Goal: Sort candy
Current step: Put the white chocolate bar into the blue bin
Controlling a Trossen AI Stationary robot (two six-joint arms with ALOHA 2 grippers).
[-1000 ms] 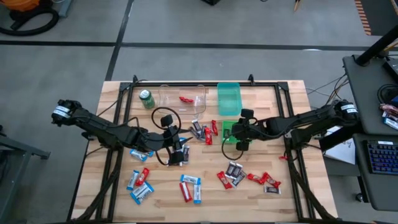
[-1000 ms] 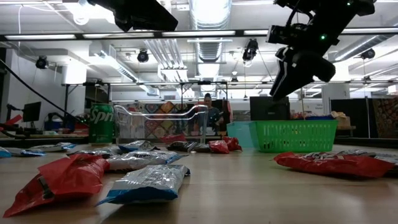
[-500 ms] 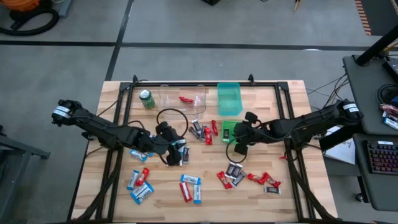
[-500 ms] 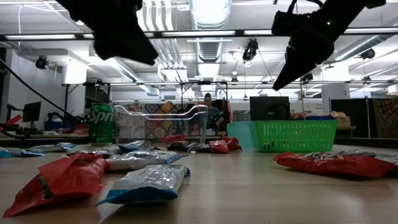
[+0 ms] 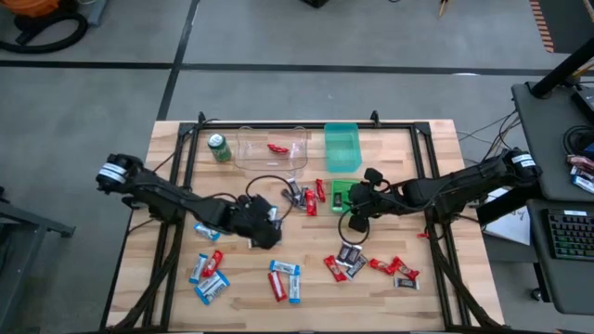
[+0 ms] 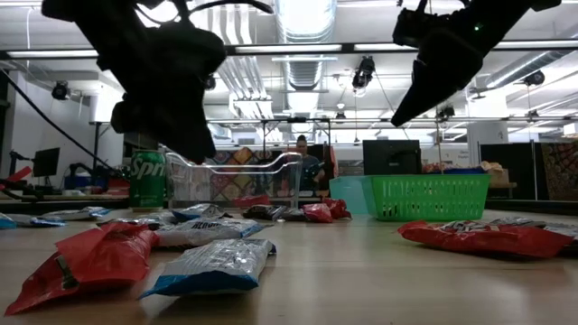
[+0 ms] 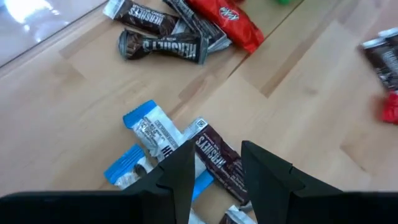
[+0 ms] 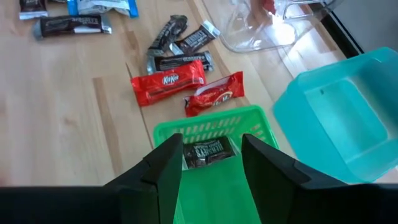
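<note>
Dark left hand (image 7: 214, 165) open over brown candy bar (image 7: 219, 163), right hand (image 8: 208, 155) open above green basket (image 8: 214, 186)

The high view looks straight down on the whole wooden table (image 5: 436, 288). The low view sits at tabletop level, close to the near candy, facing the far room. Each wrist view looks down closely past its own fingers. All except the left wrist's share the green basket (image 5: 342, 192) (image 6: 424, 197) (image 8: 217, 186).
</note>
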